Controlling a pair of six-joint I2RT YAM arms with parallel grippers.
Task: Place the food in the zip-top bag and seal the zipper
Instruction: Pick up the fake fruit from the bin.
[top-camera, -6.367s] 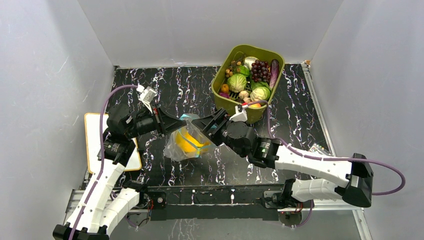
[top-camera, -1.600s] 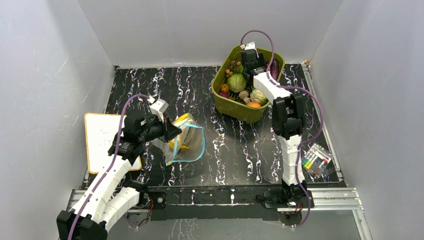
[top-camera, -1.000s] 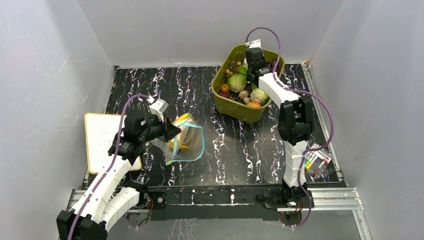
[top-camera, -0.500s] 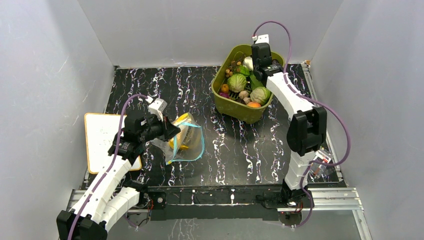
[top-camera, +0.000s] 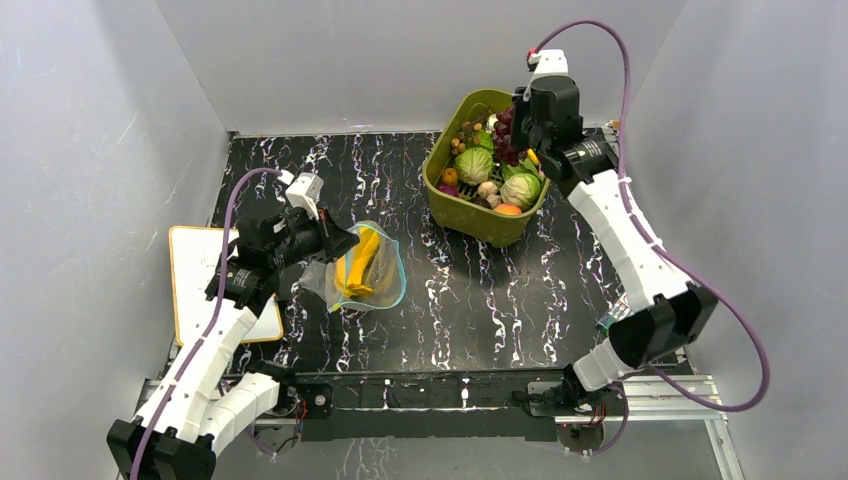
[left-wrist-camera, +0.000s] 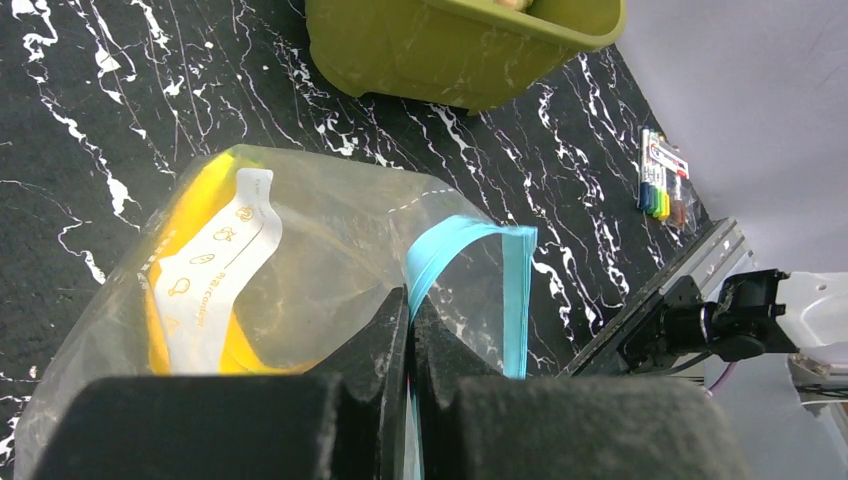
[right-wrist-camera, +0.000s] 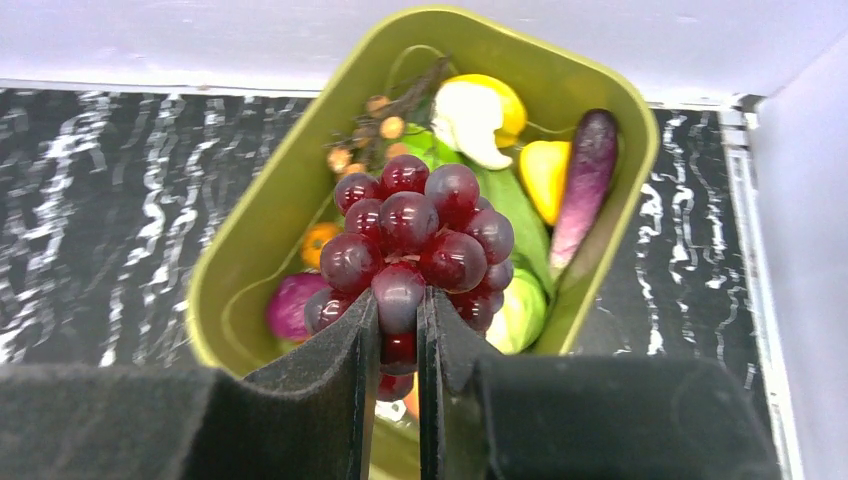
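**Fingers (right-wrist-camera: 330, 400) of the right gripper (right-wrist-camera: 398, 310) clamp the bunch of dark red plastic grapes (right-wrist-camera: 415, 245) above the olive-green rectangular plastic tub (top-camera: 470, 215)**

We've got the grapes pinched by one berry at the bunch's near side, and they hang clear over the tub. Below them lie the green toy cabbage (top-camera: 473, 165), the purple eggplant (right-wrist-camera: 585, 180) and the other pieces.

Across the black marbled table (top-camera: 480, 290) lies the clear crinkly zip-top bag (top-camera: 385, 285), with yellow toy bananas (top-camera: 358, 268) inside. The left gripper (left-wrist-camera: 410, 320) is squeezed tight on the bag's rim, right at the light blue zipper strip (left-wrist-camera: 515, 290), and props the mouth open toward the right.

We read this as the carry step: grapes picked, not yet bagged. Next we need a swing left and down into that opening, without knocking the thin rim flat.

Our right arm stretches far and high over the tub. Our left arm is bent, its wrist low beside the bag.
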